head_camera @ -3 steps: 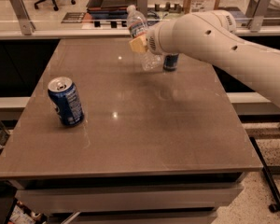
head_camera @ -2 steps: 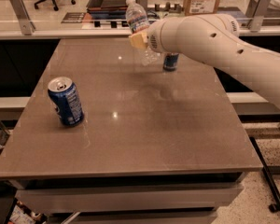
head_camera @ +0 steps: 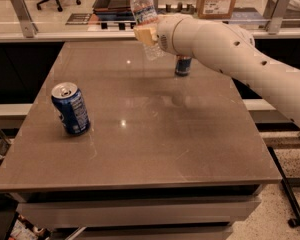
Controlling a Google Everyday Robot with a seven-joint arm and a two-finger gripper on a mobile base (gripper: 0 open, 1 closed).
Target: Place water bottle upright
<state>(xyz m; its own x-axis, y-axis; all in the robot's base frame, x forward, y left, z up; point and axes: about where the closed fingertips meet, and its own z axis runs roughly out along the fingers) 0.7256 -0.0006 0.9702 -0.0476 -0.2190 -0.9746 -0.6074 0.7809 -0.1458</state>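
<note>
**Item:** water bottle. Clear ribbed plastic, cap uppermost, nearly upright with a slight lean. It is held in the air, off the worktop, beyond and to the right of the blue soda can.

**Holder:** claw. Tan pads pinch the bottle's lower body; the white arm enters from the right.

**Also present:** energy drink can, standing farther right of the soda can, partly hidden behind the arm.

**Step in hand (judged):** carry stage; bottle gripped, not yet set down.

**Next move calls for:**
- correcting the lean
- lowering until the base sits flat
- staying clear of the energy drink can
- releasing only once the bottle is steady

Two cans, one bottle — one tool gripping it.
</note>
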